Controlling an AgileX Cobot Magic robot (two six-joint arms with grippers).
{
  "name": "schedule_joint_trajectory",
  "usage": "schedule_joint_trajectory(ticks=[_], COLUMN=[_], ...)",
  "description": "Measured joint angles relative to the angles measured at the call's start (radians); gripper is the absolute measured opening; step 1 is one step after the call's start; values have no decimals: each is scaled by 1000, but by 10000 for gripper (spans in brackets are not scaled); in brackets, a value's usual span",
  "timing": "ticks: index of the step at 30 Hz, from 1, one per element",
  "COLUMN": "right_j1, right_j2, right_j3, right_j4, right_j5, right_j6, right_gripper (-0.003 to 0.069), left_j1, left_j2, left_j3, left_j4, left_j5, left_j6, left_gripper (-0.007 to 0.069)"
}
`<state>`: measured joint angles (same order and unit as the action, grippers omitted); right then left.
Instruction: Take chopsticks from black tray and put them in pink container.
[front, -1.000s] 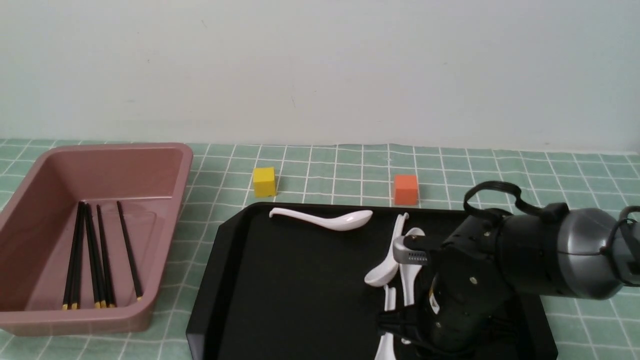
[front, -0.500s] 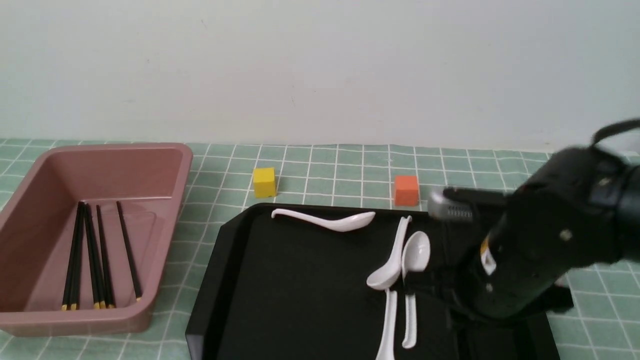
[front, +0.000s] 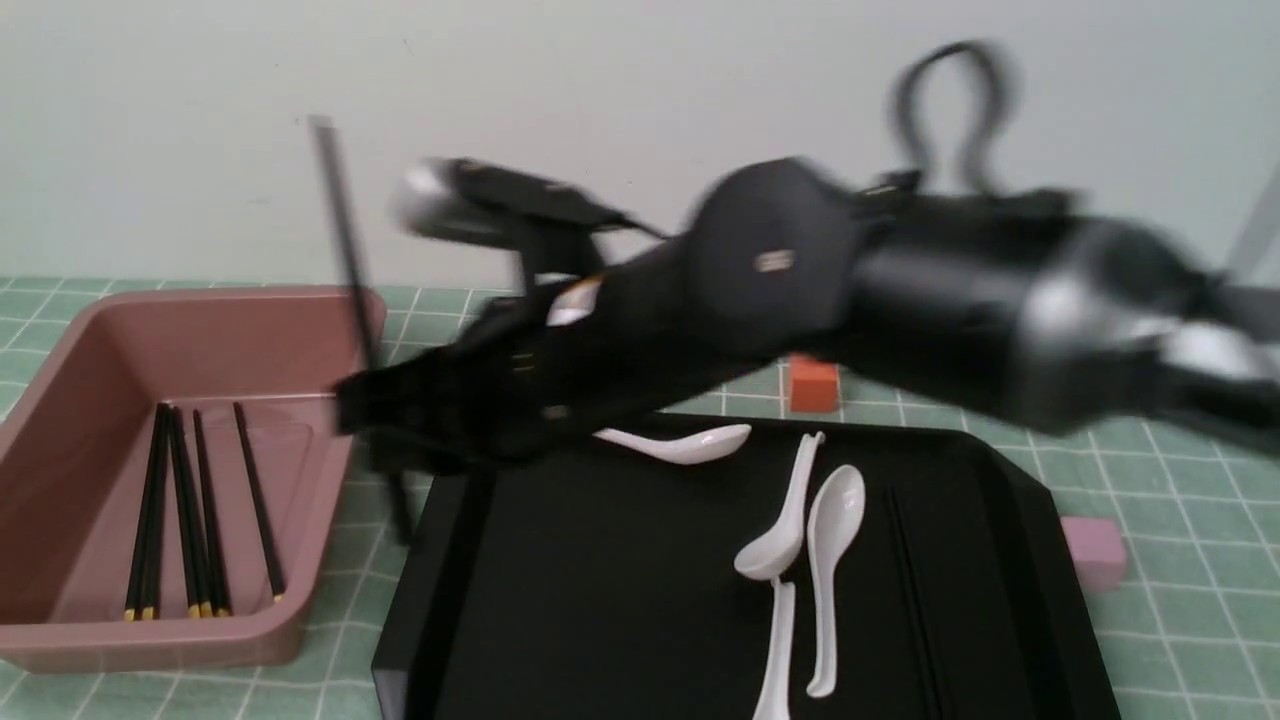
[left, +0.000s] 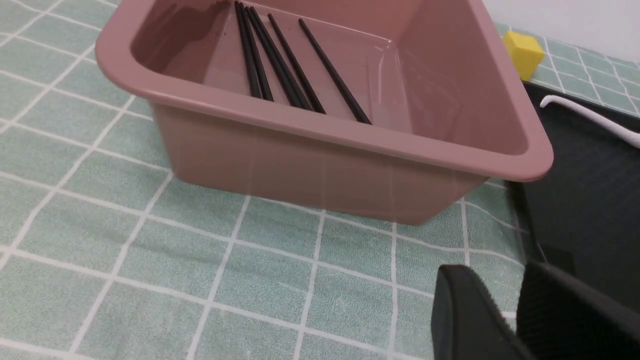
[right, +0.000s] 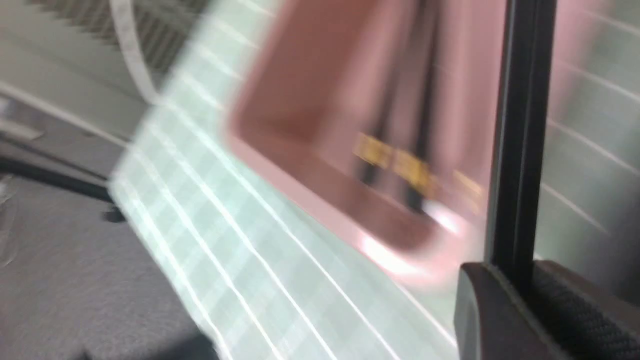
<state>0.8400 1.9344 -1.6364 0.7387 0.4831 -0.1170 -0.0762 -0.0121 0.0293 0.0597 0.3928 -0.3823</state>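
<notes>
My right gripper (front: 375, 420) is blurred above the gap between the pink container (front: 200, 293) and the black tray (front: 600, 620). It is shut on black chopsticks (front: 340, 220) that stand nearly upright; in the right wrist view these chopsticks (right: 520, 135) rise from between the pads of the right gripper (right: 515, 280), with the pink container (right: 310, 100) beyond. Several chopsticks (front: 205, 510) lie in the container. More chopsticks (front: 905, 580) lie on the tray's right side. My left gripper (left: 500, 280) hovers open and empty over the cloth beside the container (left: 320, 125).
Four white spoons lie on the tray, one (front: 690, 442) at the back and three right of the middle. An orange cube (front: 812, 385) sits behind the tray and a pale pink cube (front: 1095, 550) at its right. A yellow cube (left: 524, 47) sits behind the tray, right of the container.
The right arm has lifted off the tray's right side and swung far left and up, carrying chopsticks toward the pink container. The spoons it covered show again.
</notes>
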Motion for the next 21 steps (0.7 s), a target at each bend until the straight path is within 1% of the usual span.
schedule_joint_trajectory(ticks=[1,3,6,7,10,13,16,20,21], right_j1=[8,29,40,43,43,43,43,42,42], right_j2=[32,145,262,307,385,423,430,427,421], right_j3=[-31,-140,-246,-299,-368,-393,-395,-402,-402], right_j4=[18,121,212,253,318,341,343,342,334], right_j5=[-10,-46,-79,-94,-120,-132,-130,-106,-82], right_j6=[-35,-149,-254,-309,-392,-449,-477,-486,-490], right_gripper=[113,113,113,113,113,121,155,248,286], left_j1=[0,0,0,0,0,0,0,0,0], left_j2=[0,0,0,0,0,0,0,0,0], left_j3=[0,0,0,0,0,0,0,0,0], left_j4=[0,2,2,2,2,2,2,2,2], left_j5=[0,0,0,0,0,0,0,0,0], left_j6=[0,0,0,0,0,0,0,0,0], left_gripper=[186,185,185,185,187,187,187,187,189])
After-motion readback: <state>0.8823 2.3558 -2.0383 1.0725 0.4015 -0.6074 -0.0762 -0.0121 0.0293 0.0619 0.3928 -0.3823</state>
